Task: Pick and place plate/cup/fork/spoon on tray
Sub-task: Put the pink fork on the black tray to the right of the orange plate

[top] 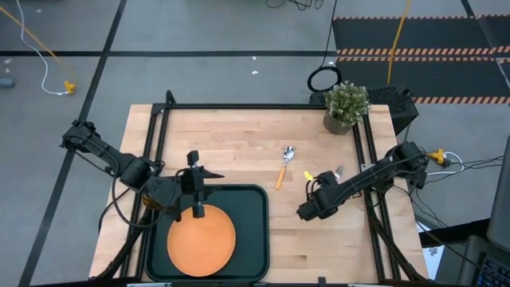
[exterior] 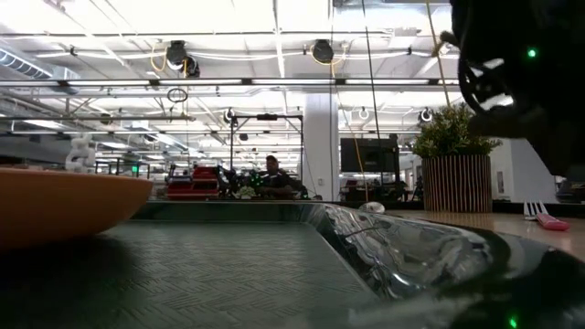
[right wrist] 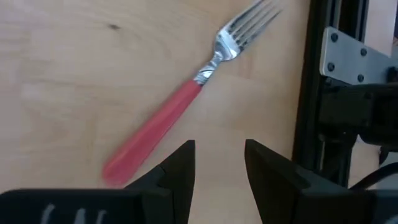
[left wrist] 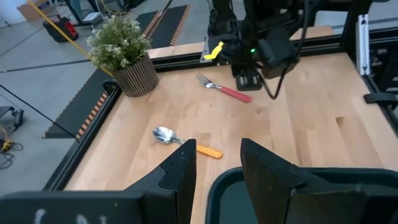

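The orange plate (top: 201, 239) lies flat on the dark tray (top: 255, 231) at the table's near edge; it also shows in the low view (exterior: 55, 206). My left gripper (top: 209, 180) hovers open and empty over the tray's far rim (left wrist: 219, 180). The spoon (top: 284, 165) lies on the wood at mid-table, and shows in the left wrist view (left wrist: 183, 141). The fork (right wrist: 186, 99) lies on the wood by the right rail, mostly hidden under my right arm in the high view. My right gripper (right wrist: 219, 165) is open just above the table, beside the fork's red handle. No cup shows.
A potted plant (top: 346, 106) stands at the table's far right corner. Black frame rails (top: 368, 151) run along the table's sides, close to the fork (left wrist: 225, 90). Bare wood lies between the tray and the spoon.
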